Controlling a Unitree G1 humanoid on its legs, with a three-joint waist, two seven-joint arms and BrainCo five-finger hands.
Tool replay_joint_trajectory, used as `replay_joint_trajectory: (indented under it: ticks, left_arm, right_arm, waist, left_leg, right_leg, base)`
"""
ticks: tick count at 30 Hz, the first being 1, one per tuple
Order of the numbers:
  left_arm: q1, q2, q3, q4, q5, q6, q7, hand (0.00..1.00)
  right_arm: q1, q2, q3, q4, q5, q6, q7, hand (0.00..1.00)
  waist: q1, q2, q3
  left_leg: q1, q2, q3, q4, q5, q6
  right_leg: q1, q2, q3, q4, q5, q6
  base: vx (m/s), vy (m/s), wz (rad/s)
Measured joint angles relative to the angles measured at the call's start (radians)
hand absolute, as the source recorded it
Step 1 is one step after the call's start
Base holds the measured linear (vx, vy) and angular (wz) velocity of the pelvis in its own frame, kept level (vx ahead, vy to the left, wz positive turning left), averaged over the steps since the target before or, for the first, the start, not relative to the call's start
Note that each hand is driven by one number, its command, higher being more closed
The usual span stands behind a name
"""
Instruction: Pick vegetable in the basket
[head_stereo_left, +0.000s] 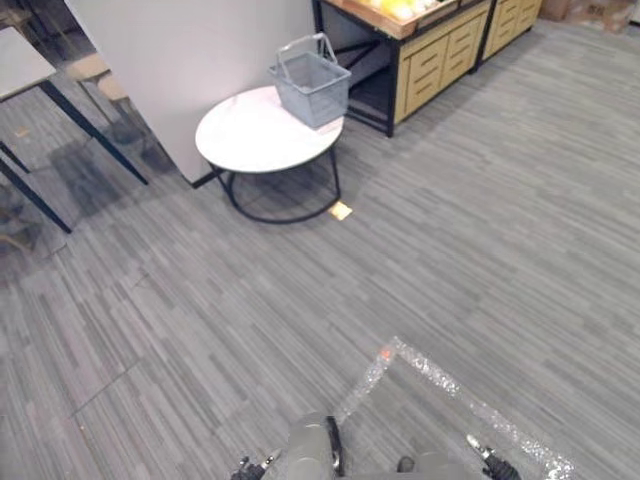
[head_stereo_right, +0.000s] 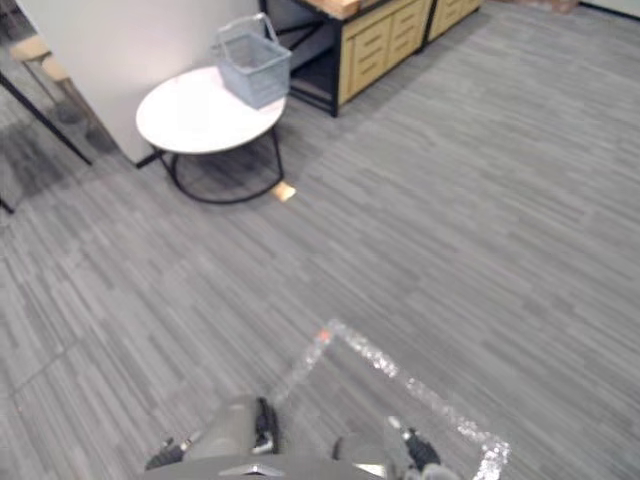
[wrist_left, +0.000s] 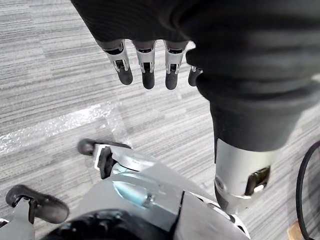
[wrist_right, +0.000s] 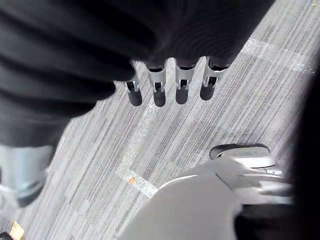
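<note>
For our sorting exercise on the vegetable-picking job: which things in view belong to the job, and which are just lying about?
Job: grey basket; yellow produce on the wooden stand; left hand and right hand, both open and empty.
Lying about: round white table under the basket; tan scrap beside it; shiny tape.

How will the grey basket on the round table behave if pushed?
Probably light: the basket looks empty, with thin slotted walls. Likely slides easily on the smooth white table; sitting near its rim, it could go off. Lifted by its raised handles, it may swing.
</note>
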Motion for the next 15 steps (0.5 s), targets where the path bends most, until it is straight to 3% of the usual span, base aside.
replay_joint_trajectory:
  ticks: [1,3,5,6,7,8,10,12,13,15]
  left_arm:
    - [0.001,-0.001,0.0,0.0,0.0,0.0,0.0,0.0]
    - [0.009,0.0,0.03,-0.009,0.0,-0.003,-0.002,0.0]
    - [0.009,-0.002,0.025,-0.021,0.005,-0.004,0.003,0.0]
    - [0.012,0.007,0.026,-0.012,0.006,0.0,0.002,0.0]
    - [0.026,0.031,0.027,0.006,0.011,0.005,-0.001,0.0]
    - [0.035,0.044,0.026,0.015,0.016,0.003,0.003,0.0]
    - [0.034,0.06,-0.009,0.023,0.026,0.007,0.001,0.0]
    - [0.03,0.076,-0.054,0.03,0.05,0.01,-0.005,0.0]
    - [0.031,0.084,-0.082,0.03,0.055,0.01,-0.011,0.0]
    - [0.032,0.095,-0.113,0.02,0.055,0.009,-0.022,0.0]
  right_arm:
    - [0.001,-0.004,0.011,-0.006,0.0,0.0,-0.001,0.0]
    - [-0.005,-0.003,0.051,-0.013,0.0,0.004,-0.011,0.0]
    - [-0.024,0.004,0.039,-0.029,-0.002,-0.005,-0.01,0.0]
    - [-0.031,0.004,0.039,-0.023,-0.002,-0.005,-0.009,0.0]
    - [-0.037,0.019,0.036,-0.004,-0.003,-0.005,-0.009,0.0]
    - [-0.042,0.04,0.02,0.012,-0.003,-0.008,0.001,0.0]
    - [-0.036,0.054,-0.022,0.015,-0.005,-0.019,0.012,0.0]
    - [-0.024,0.048,-0.076,0.044,-0.032,-0.016,0.013,0.0]
    - [-0.004,0.049,-0.077,0.046,-0.035,-0.016,0.013,0.0]
    - [0.014,0.05,-0.073,0.047,-0.04,-0.015,0.028,0.0]
  waist:
    - [0.003,0.002,0.0]
    - [0.006,-0.018,0.003]
    - [0.023,-0.025,-0.008]
    - [0.029,-0.035,-0.01]
    - [0.031,-0.07,-0.038]
    - [0.025,-0.097,-0.073]
    - [0.01,-0.099,-0.079]
    - [0.007,-0.097,-0.078]
    - [0.002,-0.089,-0.073]
    - [-0.018,-0.089,-0.074]
  left_leg:
    - [0.002,0.003,0.0,-0.029,0.036,0.003]
    - [-0.034,0.004,0.025,0.006,-0.032,-0.007]
    - [-0.093,0.022,0.033,-0.184,0.028,-0.044]
    - [-0.096,0.023,0.049,-0.173,0.071,-0.034]
    - [-0.084,-0.021,0.08,-0.162,0.018,0.005]
    - [-0.084,-0.05,0.115,-0.148,-0.024,0.036]
    - [-0.031,-0.085,0.134,-0.151,-0.06,0.083]
    - [0.104,-0.131,0.142,-0.233,-0.097,0.102]
    - [0.18,-0.149,0.143,-0.278,-0.113,0.107]
    - [0.277,-0.168,0.141,-0.334,-0.118,0.11]
  right_leg:
    - [0.008,-0.003,0.004,0.008,-0.013,0.007]
    - [0.043,-0.035,0.017,-0.017,-0.058,0.002]
    - [0.077,-0.068,0.019,-0.094,-0.078,0.003]
    - [0.092,-0.087,0.033,-0.099,-0.092,0.008]
    - [0.1,-0.141,0.054,-0.089,-0.104,-0.011]
    - [0.053,-0.164,0.103,-0.002,-0.063,0.022]
    - [-0.009,-0.177,0.147,0.181,0.023,0.038]
    - [-0.086,-0.181,0.196,0.448,0.226,0.091]
    - [-0.142,-0.174,0.204,0.619,0.304,0.158]
    - [-0.231,-0.173,0.153,0.826,0.31,0.177]
  base:
    - [0.41,0.297,-0.1]
    - [0.39,0.308,0.09]
    - [0.39,0.362,-0.16]
    - [0.45,0.427,-0.29]
    - [0.56,0.36,-0.24]
    - [0.72,0.404,-0.11]
    - [0.62,0.327,-0.02]
    - [0.6,0.325,-0.06]
    - [0.46,0.233,0.04]
    - [0.43,0.151,0.12]
